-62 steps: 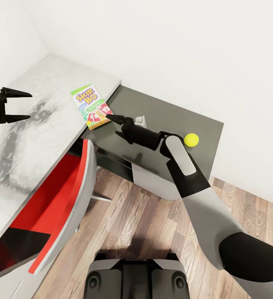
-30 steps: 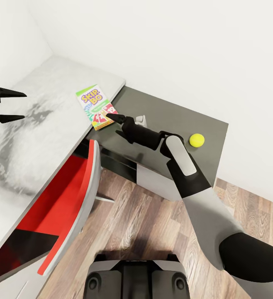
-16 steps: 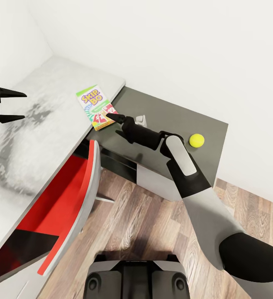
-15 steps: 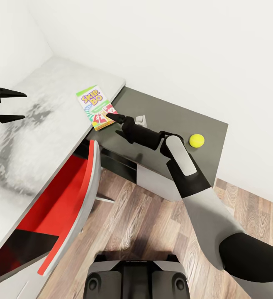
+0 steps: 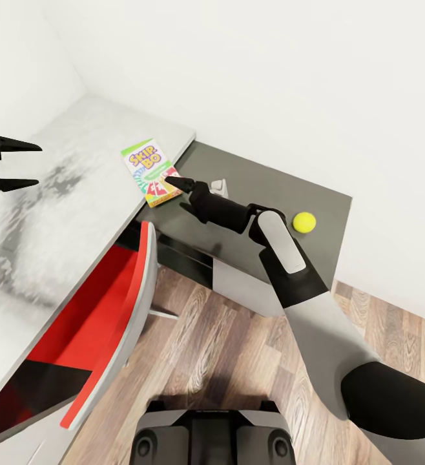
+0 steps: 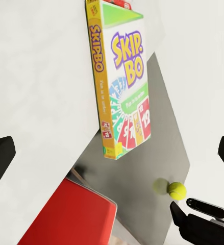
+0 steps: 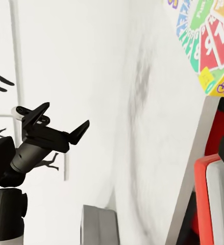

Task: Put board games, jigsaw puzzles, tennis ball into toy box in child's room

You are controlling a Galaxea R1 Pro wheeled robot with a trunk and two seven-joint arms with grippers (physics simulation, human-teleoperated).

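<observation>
Item: Skip-Bo board game (image 5: 149, 172), a flat printed box lying face up on the white table top (image 5: 57, 213), at the corner where the top meets the lower dark grey surface (image 5: 264, 194). One short end juts slightly past the table edge.

Right gripper (image 5: 177, 194): fingers parted, nothing between them, well clear of the box, upper fingertip only overlapping its edge in the head view.

Left gripper (image 5: 20, 165): fingers spread, empty, hovering above the table top well apart from the box.

Tennis ball (image 5: 304, 222): yellow-green, resting on the dark grey surface, well apart from the box.

Also present: a red-and-grey chair (image 5: 103, 310) pushed under the table; a small pale object (image 5: 219, 187) beside the right gripper, not identifiable.

Step in hand, as judged: shifting the body or head while both arms stay still. Handling advice: the box is thin and flat, so the overhanging end offers the best purchase; one finger should pass above and one below it, closing squarely across the thickness. A pinch near a corner risks the box pivoting or sliding off the edge.

Legible writing: "SKIP-BO" in yellow-and-purple lettering on the face and "SKIPBO" along the orange spine, seen in the left wrist view (image 6: 123, 81); card numerals including "12". Smaller print is unreadable.
</observation>
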